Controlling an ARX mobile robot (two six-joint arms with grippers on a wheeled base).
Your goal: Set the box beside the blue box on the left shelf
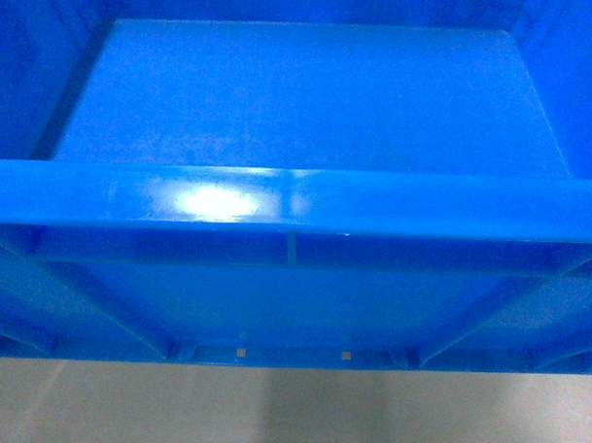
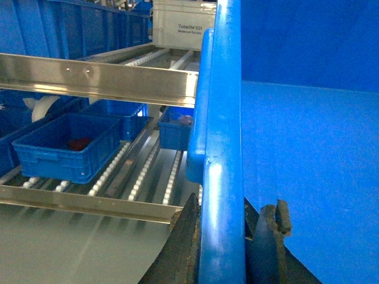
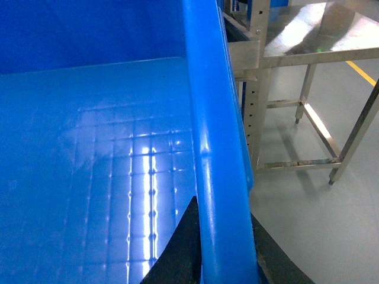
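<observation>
I've got the box (image 1: 297, 197) up in front of the head camera, filling almost the whole view, its near rim straight across and pale floor showing below it, so it's carried clear of the ground. Left gripper (image 2: 222, 236) has its jaws pinched on the left rim, one finger outside, one inside the wall. Right gripper (image 3: 222, 248) the same on the right rim, clamped tight.

Risk as I see it: I'm blind ahead, the box hides everything forward. From the left wrist, the left shelf (image 2: 142, 171) sits just beyond the rim, with a small blue box (image 2: 68, 148) already on its rollers. I could clip the steel rail (image 2: 100, 77) above it, or shove that bin. Rollers could let my box run on.

On my right, a steel table (image 3: 314, 47) stands nearby.

Writing: a white crate (image 2: 180, 23) reads "Totelife", finer print unreadable.
</observation>
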